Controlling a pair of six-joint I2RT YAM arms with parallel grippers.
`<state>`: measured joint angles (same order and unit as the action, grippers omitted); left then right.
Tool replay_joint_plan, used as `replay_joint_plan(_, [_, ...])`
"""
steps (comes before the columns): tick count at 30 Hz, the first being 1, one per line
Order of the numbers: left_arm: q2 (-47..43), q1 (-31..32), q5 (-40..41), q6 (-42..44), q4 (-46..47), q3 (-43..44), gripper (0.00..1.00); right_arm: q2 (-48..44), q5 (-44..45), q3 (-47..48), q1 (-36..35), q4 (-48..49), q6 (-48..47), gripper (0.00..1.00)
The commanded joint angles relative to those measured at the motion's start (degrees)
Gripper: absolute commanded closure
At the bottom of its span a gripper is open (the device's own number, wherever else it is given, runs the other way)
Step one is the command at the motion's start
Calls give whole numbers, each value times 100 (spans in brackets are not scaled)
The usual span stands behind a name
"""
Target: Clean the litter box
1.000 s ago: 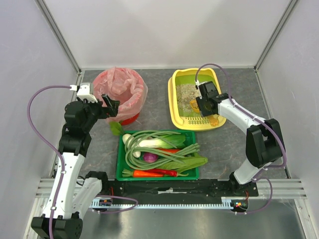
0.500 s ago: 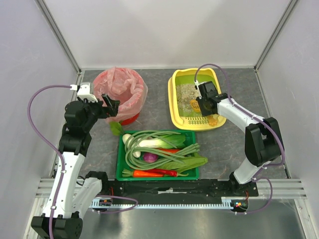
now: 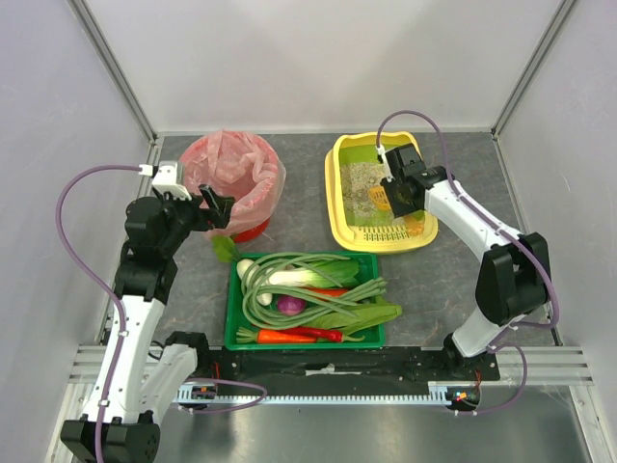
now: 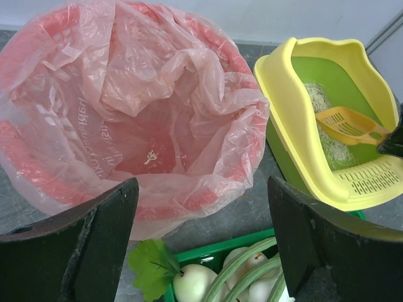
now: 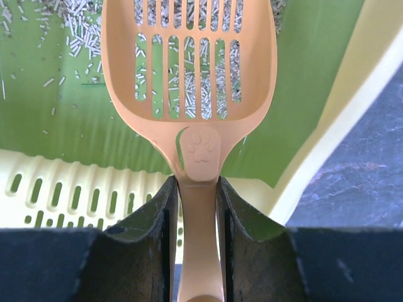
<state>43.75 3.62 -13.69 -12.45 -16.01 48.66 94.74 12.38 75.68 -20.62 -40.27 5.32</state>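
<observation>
Now right gripper (image 5: 195, 189) clamps the scoop (image 5: 189, 69) by its handle, tip cut off ahead over the litter box (image 5: 340, 94); left gripper (image 4: 201, 189) gapes.

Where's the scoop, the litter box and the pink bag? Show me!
scoop (image 5: 200, 148): right wrist view, on the paw print below its slotted bowl.
litter box (image 3: 333, 198): top view, on its yellow left rim.
pink bag (image 4: 157, 94): left wrist view, on the crumpled plastic inside.
</observation>
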Motion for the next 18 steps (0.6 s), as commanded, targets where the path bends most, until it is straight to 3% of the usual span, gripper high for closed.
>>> replay_joint_plan(1, [-147,-19,-160,348,248,-15,11,-237,124,474,6,-499,-145,100])
replay_joint_plan(18, [-288,561,33,814,221,-85,11,1406,439,2407,14,-2362,-418,100])
